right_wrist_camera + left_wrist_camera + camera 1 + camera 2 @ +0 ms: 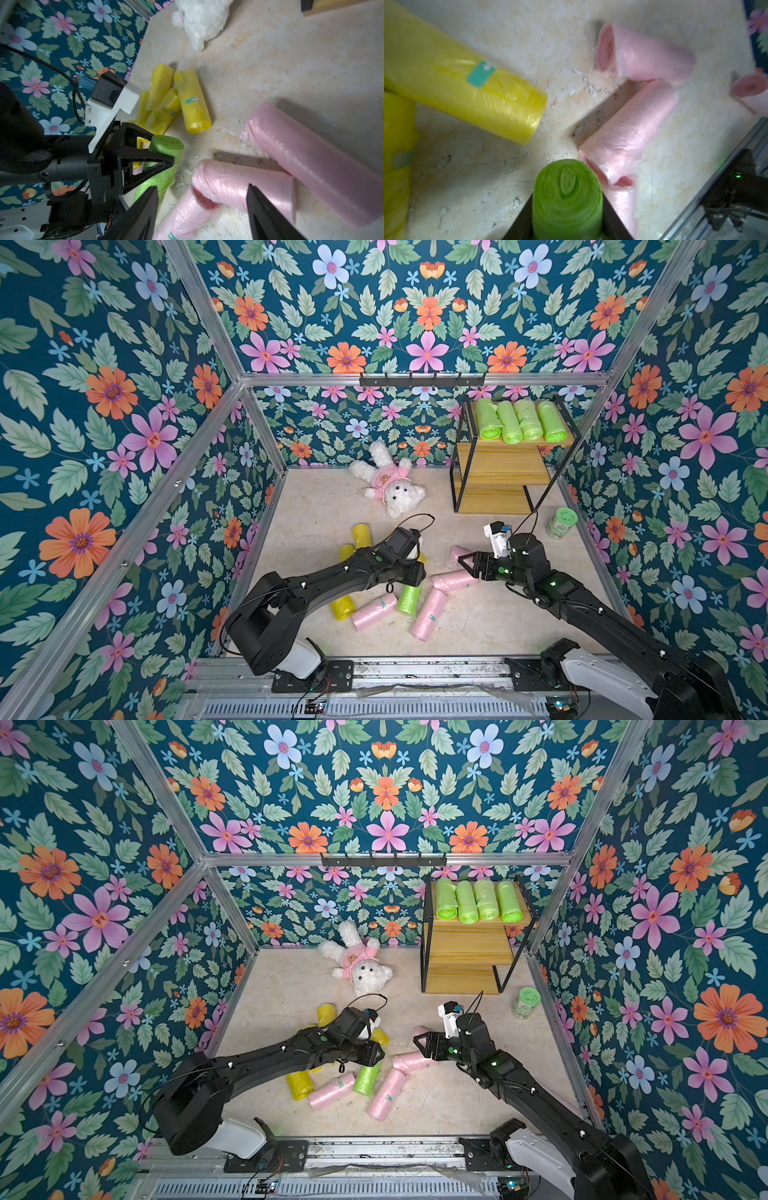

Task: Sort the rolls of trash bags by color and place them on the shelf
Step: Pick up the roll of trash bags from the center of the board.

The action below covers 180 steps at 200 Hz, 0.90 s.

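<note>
lime green roll [566, 199] squeezed between left gripper [163, 148] jaws; right gripper [202, 186] agape over pink roll [228, 182], holding nothing

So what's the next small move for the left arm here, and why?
Probably a short straight lift. The left gripper looks closed on the end of the lime green crinkly plastic roll, which lies right beside a pale pink plastic roll; rising first should clear that neighbour before heading to the stepped wooden shelf, whose top board holds four green rolls.
</note>
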Each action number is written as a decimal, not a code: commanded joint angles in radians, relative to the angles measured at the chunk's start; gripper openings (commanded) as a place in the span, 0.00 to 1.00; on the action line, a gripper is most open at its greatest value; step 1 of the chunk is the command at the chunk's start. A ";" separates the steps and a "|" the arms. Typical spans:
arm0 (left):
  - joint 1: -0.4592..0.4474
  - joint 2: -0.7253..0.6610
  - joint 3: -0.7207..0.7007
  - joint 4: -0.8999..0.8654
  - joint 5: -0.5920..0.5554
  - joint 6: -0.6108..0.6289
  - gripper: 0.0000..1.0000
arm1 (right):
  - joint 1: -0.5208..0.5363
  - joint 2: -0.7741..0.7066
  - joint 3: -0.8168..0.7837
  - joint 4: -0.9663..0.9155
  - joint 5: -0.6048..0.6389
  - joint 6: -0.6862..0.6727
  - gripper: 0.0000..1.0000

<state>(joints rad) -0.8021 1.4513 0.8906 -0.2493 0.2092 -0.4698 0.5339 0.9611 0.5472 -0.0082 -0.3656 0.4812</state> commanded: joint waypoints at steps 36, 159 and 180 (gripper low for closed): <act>0.149 -0.163 -0.014 0.375 -0.007 -0.242 0.30 | 0.009 -0.025 -0.023 0.463 0.001 0.162 0.76; 0.172 -0.262 -0.123 0.975 -0.177 -0.619 0.30 | 0.228 0.255 0.102 0.871 0.126 0.263 0.98; 0.171 -0.257 -0.136 1.032 -0.171 -0.659 0.30 | 0.247 0.296 0.117 0.912 0.127 0.270 0.99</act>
<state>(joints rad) -0.6323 1.1931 0.7612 0.6289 0.0429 -1.0542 0.7650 1.2251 0.6472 0.7994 -0.2531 0.7383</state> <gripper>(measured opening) 0.423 0.995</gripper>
